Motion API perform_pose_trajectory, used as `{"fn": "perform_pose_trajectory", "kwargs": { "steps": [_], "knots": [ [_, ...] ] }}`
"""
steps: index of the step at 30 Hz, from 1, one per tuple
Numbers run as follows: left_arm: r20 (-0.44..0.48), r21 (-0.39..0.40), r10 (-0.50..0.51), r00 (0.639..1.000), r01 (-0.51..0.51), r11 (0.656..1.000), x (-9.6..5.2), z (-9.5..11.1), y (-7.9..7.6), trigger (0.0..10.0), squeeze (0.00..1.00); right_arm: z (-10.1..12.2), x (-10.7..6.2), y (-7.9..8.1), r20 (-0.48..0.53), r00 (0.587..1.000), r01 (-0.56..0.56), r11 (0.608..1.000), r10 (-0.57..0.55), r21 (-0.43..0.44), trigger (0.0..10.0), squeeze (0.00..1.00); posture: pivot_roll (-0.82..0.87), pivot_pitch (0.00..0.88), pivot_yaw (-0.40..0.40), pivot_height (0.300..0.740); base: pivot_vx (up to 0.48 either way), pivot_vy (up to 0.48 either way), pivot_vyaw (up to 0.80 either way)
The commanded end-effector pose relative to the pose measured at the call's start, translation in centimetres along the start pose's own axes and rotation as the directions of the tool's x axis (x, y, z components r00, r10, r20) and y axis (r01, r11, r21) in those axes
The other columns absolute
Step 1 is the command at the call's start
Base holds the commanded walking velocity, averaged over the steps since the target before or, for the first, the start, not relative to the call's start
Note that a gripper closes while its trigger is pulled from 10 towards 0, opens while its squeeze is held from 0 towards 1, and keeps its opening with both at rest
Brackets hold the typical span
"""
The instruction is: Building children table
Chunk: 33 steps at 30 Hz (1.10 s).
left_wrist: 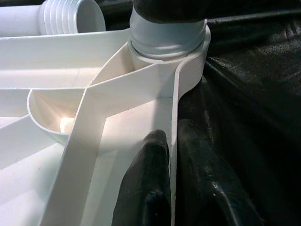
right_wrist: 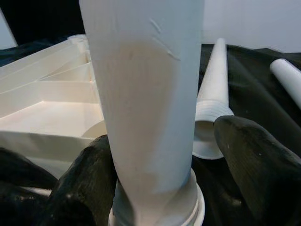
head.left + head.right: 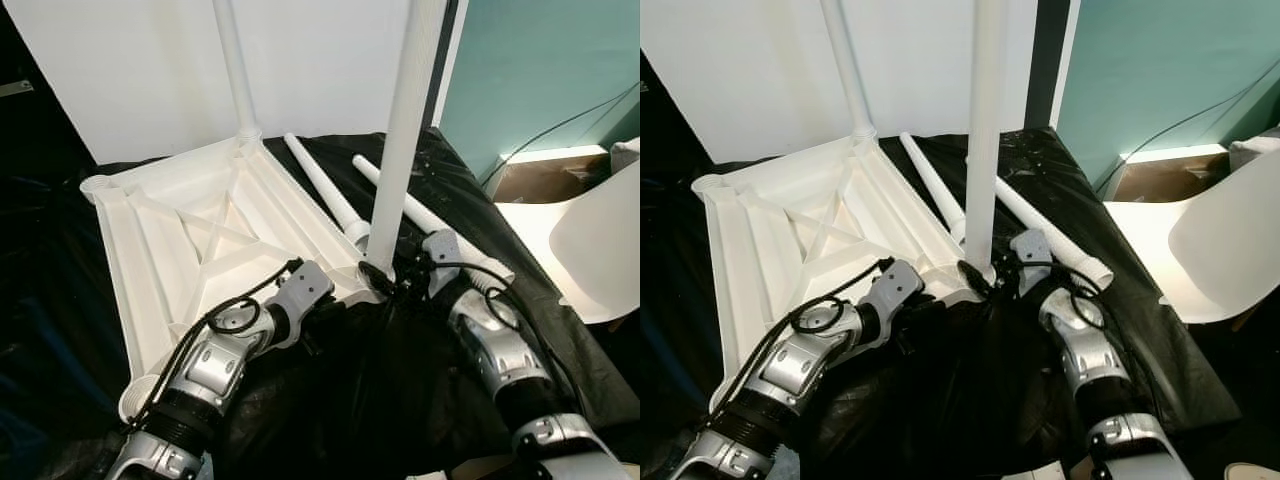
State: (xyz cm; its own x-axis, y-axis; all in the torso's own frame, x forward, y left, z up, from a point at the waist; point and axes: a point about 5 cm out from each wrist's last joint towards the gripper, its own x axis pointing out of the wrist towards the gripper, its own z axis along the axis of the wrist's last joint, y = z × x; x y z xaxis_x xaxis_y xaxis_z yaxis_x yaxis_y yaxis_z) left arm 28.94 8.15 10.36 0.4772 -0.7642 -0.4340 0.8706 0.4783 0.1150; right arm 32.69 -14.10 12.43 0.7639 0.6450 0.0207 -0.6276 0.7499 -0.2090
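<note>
- The upright leg [image 3: 400, 140] stands in the near corner socket of the upturned tabletop [image 3: 190, 230], its long axis vertical, straight ahead of the right end effector [image 3: 405, 268].
- The right end effector's fingers [image 2: 87, 183] sit part-open around the leg's base, one touching it, the other just clear.
- The left end effector [image 3: 345, 290] pinches the tabletop's rim, just beside that socket.
- Count: four legs, two standing in sockets, two loose legs [image 3: 325, 190] lying beyond the right end effector on black sheeting [image 3: 330, 400].

A white chair [image 3: 590, 240] and a cardboard box [image 3: 530, 178] are seen beside the black sheet's [image 3: 400, 390] right edge.
</note>
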Motion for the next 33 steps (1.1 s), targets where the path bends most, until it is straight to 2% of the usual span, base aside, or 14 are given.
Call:
{"fn": "perform_pose_trajectory", "kwargs": {
  "steps": [1, 2, 3, 10, 14, 15, 17, 20, 21, 22, 24, 25, 27, 33],
  "knots": [
    [-0.143, -0.101, -0.043, 0.989, 0.028, 0.994, 0.1, -3.7, -1.1, 10.0, 0.0, 0.2, -0.2, -0.8, -0.011, 1.0, -0.013, 1.0, 0.013, -0.006, 7.1, 0.0, 0.03, 0.0, 0.028, 0.74, 0.0, 0.0, 0.0],
    [-0.142, -0.1, -0.045, 0.989, 0.031, 0.994, 0.2, -3.7, -1.2, 10.0, 0.0, 0.5, -0.2, -1.1, -0.01, 0.998, -0.065, 0.997, 0.064, -0.033, 4.1, 0.0, 0.03, 0.0, 0.029, 0.74, 0.0, 0.0, 0.0],
    [-0.141, -0.1, -0.047, 0.989, 0.033, 0.994, 0.3, -3.6, -1.2, 10.0, 0.0, 0.8, -0.2, -1.2, -0.011, 0.993, -0.114, 0.992, 0.114, -0.052, 0.0, 0.0, 0.03, 0.0, 0.029, 0.74, 0.0, 0.0, 0.0],
    [-0.141, -0.101, -0.046, 0.989, 0.032, 0.994, 0.2, -3.7, -1.2, 10.0, 0.0, 0.9, -0.3, -1.6, -0.029, 0.979, -0.203, 0.977, 0.201, -0.066, 0.0, 0.0, 0.03, 0.0, 0.026, 0.74, 0.0, 0.0, 0.0],
    [-0.142, -0.105, -0.04, 0.989, 0.025, 0.994, 0.0, -3.9, -1.2, 10.0, 0.0, 0.1, -0.3, -1.1, -0.035, 0.981, -0.188, 0.982, 0.189, 0.02, 0.0, 0.0, 0.05, 0.0, 0.017, 0.74, 0.0, 0.0, 0.0],
    [-0.142, -0.106, -0.038, 0.989, 0.023, 0.994, 0.0, -3.9, -1.3, 10.0, 0.0, -0.3, -0.3, -0.6, -0.039, 0.986, -0.159, 0.986, 0.16, 0.043, 0.0, 0.0, 0.05, 0.0, 0.017, 0.74, 0.0, 0.0, 0.0],
    [-0.142, -0.109, -0.036, 0.989, 0.021, 0.994, -0.1, -4.0, -1.3, 10.0, 0.0, -0.7, 0.0, 0.5, -0.025, 0.999, -0.022, 1.0, 0.022, 0.012, 0.0, 0.0, 0.05, 0.0, 0.015, 0.74, 0.0, 0.0, 0.0],
    [-0.142, -0.11, -0.035, 0.989, 0.02, 0.994, -0.1, -4.0, -1.3, 10.0, 0.0, -0.7, 0.2, 0.8, -0.013, 1.0, 0.025, 1.0, -0.025, -0.005, 0.0, 0.0, 0.05, 0.0, 0.015, 0.74, 0.0, 0.0, 0.0],
    [-0.145, -0.109, -0.038, 0.989, 0.022, 0.994, -0.2, -4.0, -1.3, 10.0, 0.0, -0.5, 0.1, 2.2, 0.043, 0.989, 0.138, 0.99, -0.138, 0.004, 0.0, 0.0, 0.05, 0.0, 0.024, 0.74, 0.0, 0.0, 0.0],
    [-0.145, -0.109, -0.038, 0.989, 0.022, 0.994, -0.2, -4.0, -1.3, 10.0, 0.0, -0.5, 0.1, 2.2, 0.043, 0.989, 0.138, 0.99, -0.138, 0.004, 0.0, 0.0, 0.05, 0.0, 0.024, 0.74, 0.0, 0.0, 0.0],
    [-0.149, -0.107, -0.042, 0.988, 0.026, 0.994, -0.3, -4.1, -1.3, 10.0, 0.0, -0.4, -0.4, 3.6, 0.086, 0.943, 0.318, 0.947, -0.32, 0.045, 0.0, 0.0, 0.05, 0.0, 0.029, 0.74, 0.0, 0.0, 0.0],
    [-0.149, -0.107, -0.042, 0.988, 0.026, 0.994, -0.3, -4.1, -1.3, 10.0, 0.0, -0.4, -0.4, 3.6, 0.086, 0.943, 0.318, 0.947, -0.32, 0.045, 0.0, 0.0, 0.05, 0.0, 0.029, 0.74, 0.0, 0.0, 0.0],
    [-0.151, -0.103, -0.042, 0.988, 0.026, 0.994, -0.3, -4.0, -1.1, 10.0, 0.0, -0.2, -0.6, 2.8, 0.089, 0.891, 0.442, 0.895, -0.446, 0.059, 0.0, 0.0, 0.05, 0.0, 0.037, 0.74, 0.0, 0.0, 0.0],
    [-0.15, -0.1, -0.045, 0.988, 0.03, 0.994, -0.2, -3.9, -1.1, 10.0, 0.0, 0.1, -0.5, 2.3, 0.091, 0.873, 0.473, 0.878, -0.478, 0.073, 0.0, 0.0, 0.05, 0.0, 0.038, 0.74, 0.0, 0.0, 0.0]
  ]
}}
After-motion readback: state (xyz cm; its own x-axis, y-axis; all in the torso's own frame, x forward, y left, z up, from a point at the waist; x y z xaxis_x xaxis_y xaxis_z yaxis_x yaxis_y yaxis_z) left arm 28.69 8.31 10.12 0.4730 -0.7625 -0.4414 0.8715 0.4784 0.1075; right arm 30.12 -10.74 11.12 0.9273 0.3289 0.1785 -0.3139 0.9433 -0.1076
